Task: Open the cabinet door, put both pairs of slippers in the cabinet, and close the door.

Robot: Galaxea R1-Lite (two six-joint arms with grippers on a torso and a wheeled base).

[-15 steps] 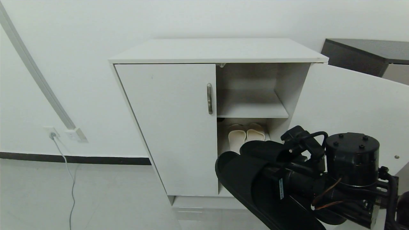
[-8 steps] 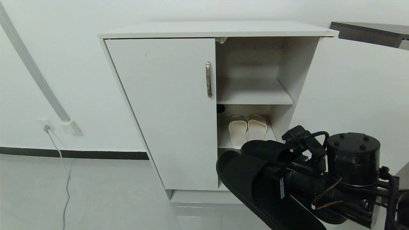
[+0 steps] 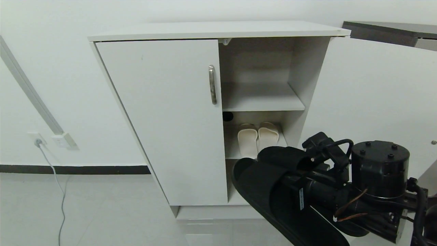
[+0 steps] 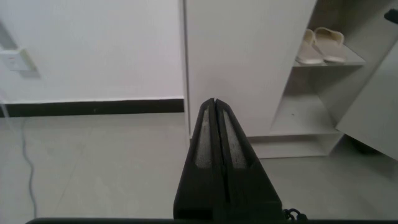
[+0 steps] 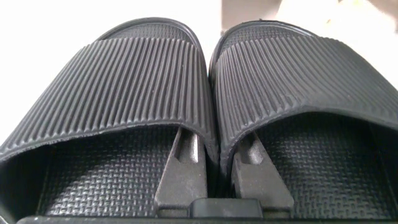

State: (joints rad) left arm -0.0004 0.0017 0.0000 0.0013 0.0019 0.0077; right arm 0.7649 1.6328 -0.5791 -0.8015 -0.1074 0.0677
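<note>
A white wall, a pale tiled floor [image 3: 85, 212] and a black skirting strip [image 3: 68, 169] frame the white cabinet [image 3: 218, 30], seen from the head camera. Its left door [image 3: 164, 119] is closed, a metal handle [image 3: 212, 84] upright at its inner edge. The right door [image 3: 368, 92] is swung wide open, and behind it we see a bare upper shelf [image 3: 261, 99]. On the shelf below, the white slippers [image 3: 257, 138] lie side by side, toes pointing into the cabinet. A small dark round shape [image 3: 227, 116] shows just beside the closed door's edge; we cannot tell what it is.

In front of the open half, low and near the bottom compartment, the black slippers [image 3: 273, 184] hang as a pair outside the cabinet, toes towards the opening. The right gripper [image 5: 217, 174] grasps them. In the right wrist view, one of its fingers [image 5: 183, 171] sits inside each slipper under the ribbed straps, with the two inner side walls clamped between them.

In the left wrist view, the left gripper [image 4: 213, 134] hangs above the floor in front of the closed door, well apart from both pairs. Its fingers are pressed flat together with nothing between them.

A wall socket [image 3: 36, 140] with a grey cable [image 3: 54, 181] sits to the left, under a slanting conduit [image 3: 30, 92]. A dark piece of furniture [image 3: 392, 30] stands behind the open door.
</note>
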